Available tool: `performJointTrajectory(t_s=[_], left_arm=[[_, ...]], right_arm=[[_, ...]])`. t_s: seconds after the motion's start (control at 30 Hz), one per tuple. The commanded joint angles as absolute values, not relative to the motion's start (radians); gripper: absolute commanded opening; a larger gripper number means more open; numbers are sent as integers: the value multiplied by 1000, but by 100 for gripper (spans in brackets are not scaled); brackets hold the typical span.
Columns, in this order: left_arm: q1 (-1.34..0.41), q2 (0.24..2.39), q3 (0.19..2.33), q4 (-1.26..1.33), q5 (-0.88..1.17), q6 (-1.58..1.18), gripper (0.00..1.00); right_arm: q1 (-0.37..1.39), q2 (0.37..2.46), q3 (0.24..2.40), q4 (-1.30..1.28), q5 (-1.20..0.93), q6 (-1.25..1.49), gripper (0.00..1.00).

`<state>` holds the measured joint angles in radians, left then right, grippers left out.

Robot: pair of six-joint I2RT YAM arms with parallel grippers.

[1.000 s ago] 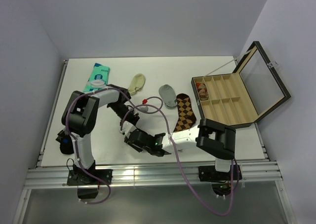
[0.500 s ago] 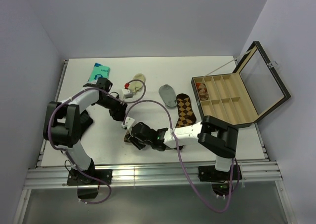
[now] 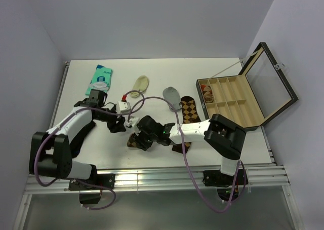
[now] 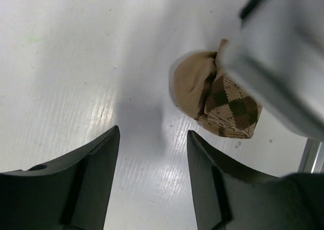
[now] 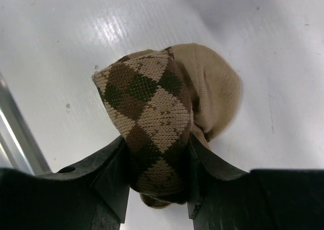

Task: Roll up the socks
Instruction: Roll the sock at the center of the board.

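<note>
A rolled argyle sock (image 5: 152, 108), dark brown and tan, sits on the white table. My right gripper (image 5: 157, 144) is shut on it, with a jaw pressing each side. In the top view the roll (image 3: 133, 142) lies at the front centre, in my right gripper (image 3: 137, 138). My left gripper (image 3: 118, 125) is just left of it, open and empty. In the left wrist view the open gripper (image 4: 152, 133) is over bare table and the roll (image 4: 220, 102) lies beyond it, apart from the jaws. A second argyle sock (image 3: 189, 111) lies flat near the box.
A small cream sock (image 3: 140, 83) and a grey sock (image 3: 172, 96) lie at mid-table. A teal packet (image 3: 99, 78) is at the back left. An open compartment box (image 3: 238, 117) stands at the right with its lid raised. The metal table edge runs along the front.
My left arm has swung down and left, and its gripper has backed slightly left of the roll. My right gripper has stayed in place with the rolled sock.
</note>
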<state>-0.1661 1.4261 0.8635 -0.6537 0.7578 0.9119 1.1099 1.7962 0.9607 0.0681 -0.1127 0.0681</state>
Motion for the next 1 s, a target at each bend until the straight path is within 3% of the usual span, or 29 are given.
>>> performJointTrajectory(t_s=[0.0,0.27,0.47,0.6,0.97], left_arm=[[-169,1320,824,-638,772,1029,61],[-329,1178,667,-594,663,1052,64],[-411,1146,647,-619,696,1020,66],[-411,1167,702,-637,761,935,71],[-226,1143,775,-672,883,942,71]], right_arm=[[1072,1856,966,-159,-247,91,22],[1051,1904,1031,-222,-278,84,22],[1035,1927,1051,-242,-288,97,22],[1025,1925,1046,-227,-314,112,22],[1025,1930,1011,-203,-310,126,21]])
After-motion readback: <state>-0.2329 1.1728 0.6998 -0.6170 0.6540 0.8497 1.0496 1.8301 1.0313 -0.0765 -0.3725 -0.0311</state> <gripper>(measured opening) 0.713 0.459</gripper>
